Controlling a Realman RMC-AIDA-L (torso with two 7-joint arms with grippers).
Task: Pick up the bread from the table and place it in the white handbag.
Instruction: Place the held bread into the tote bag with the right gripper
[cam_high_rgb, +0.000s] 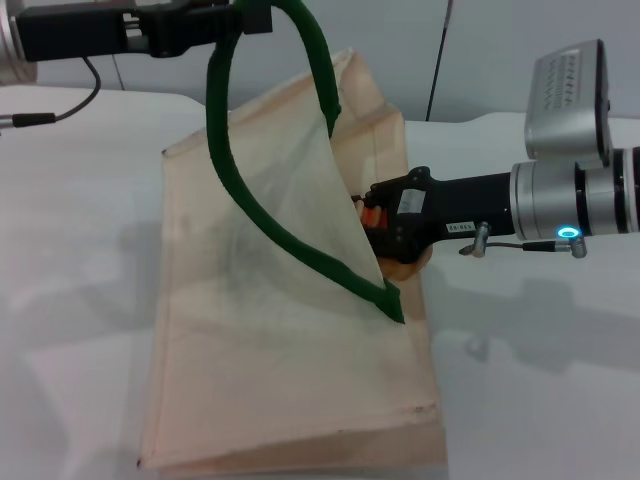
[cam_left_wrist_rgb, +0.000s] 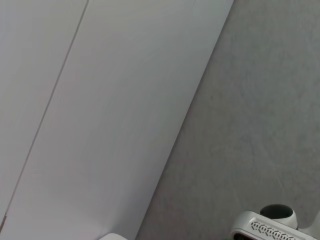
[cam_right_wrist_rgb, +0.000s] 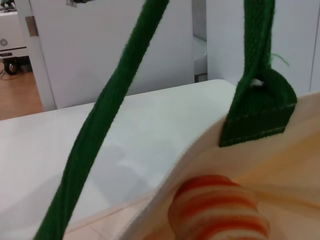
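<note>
Green rope handle (cam_high_rgb: 262, 150) rises in a tall loop over the white handbag (cam_high_rgb: 250, 350), and my left gripper (cam_high_rgb: 240, 18) holds its top up near the far edge of the head view, closed around the strap so that the near side of the bag is lifted like a tent. That raised fabric panel stands between the head camera and the mouth of the bag, hiding most of what happens there. My right gripper (cam_high_rgb: 372, 222) reaches in from the right, level over the table (cam_high_rgb: 70, 200), with its black body pushed against the bag's open right edge; its fingers are hidden behind the fabric, but the bread (cam_high_rgb: 405, 266) sits at their opening tips, a tan and orange bit of it peeping out under the gripper. From my right wrist, the bread (cam_right_wrist_rgb: 217, 212) shows its orange stripes right at the rim of the bag (cam_right_wrist_rgb: 165, 200), just below the green patch (cam_right_wrist_rgb: 257, 112) where the handle is sewn on, and the other strand of the handle (cam_right_wrist_rgb: 107, 115) crosses in front. I cannot tell whether anything lies deeper inside the bag.
</note>
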